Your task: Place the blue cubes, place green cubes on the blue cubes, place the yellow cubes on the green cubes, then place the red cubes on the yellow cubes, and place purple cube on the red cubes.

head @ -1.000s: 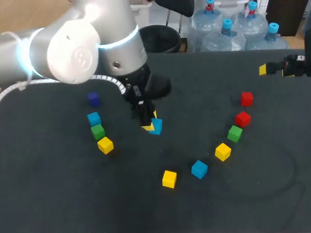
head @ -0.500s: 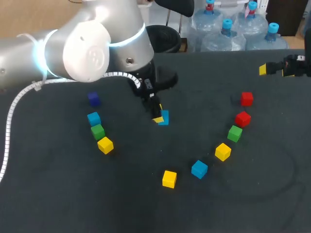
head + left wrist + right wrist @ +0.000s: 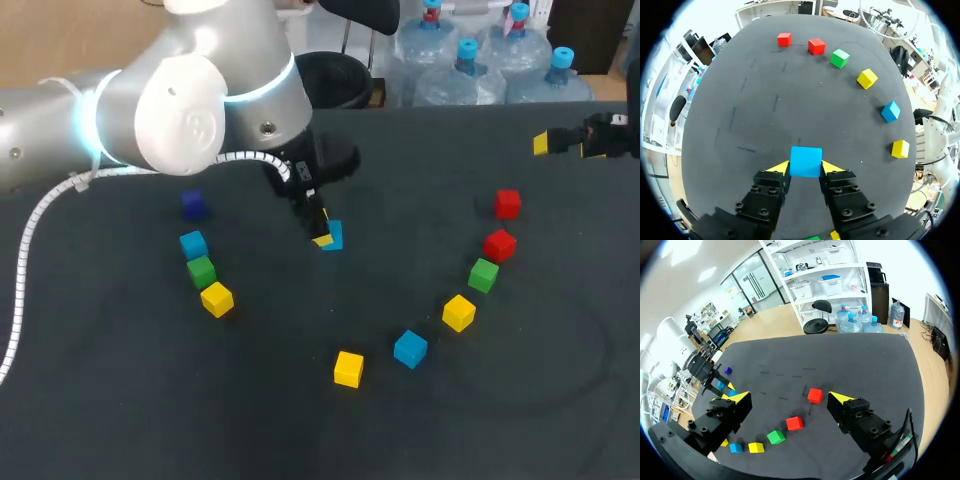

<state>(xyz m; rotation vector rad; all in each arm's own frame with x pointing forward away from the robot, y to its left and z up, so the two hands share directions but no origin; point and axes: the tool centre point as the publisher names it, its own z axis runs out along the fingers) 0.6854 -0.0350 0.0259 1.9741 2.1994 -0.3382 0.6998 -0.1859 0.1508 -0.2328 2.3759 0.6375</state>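
My left gripper (image 3: 322,233) is shut on a blue cube (image 3: 334,235) near the table's middle; in the left wrist view the blue cube (image 3: 805,161) sits between the yellow fingertips (image 3: 780,167). At the left lie a purple cube (image 3: 193,204), a blue cube (image 3: 193,243), a green cube (image 3: 201,270) and a yellow cube (image 3: 216,298). An arc to the right holds a yellow cube (image 3: 348,368), a blue cube (image 3: 410,348), a yellow cube (image 3: 459,312), a green cube (image 3: 483,274) and two red cubes (image 3: 499,244) (image 3: 508,203). My right gripper (image 3: 790,398) hangs open and empty at the far right edge.
The dark table (image 3: 300,420) has bare cloth in front of the cubes and between the two groups. My left arm's large elbow (image 3: 180,110) and white cable (image 3: 30,240) stand over the table's back left.
My left gripper has carried the blue cube a little back and to the right. The right arm and the other cubes have not moved.
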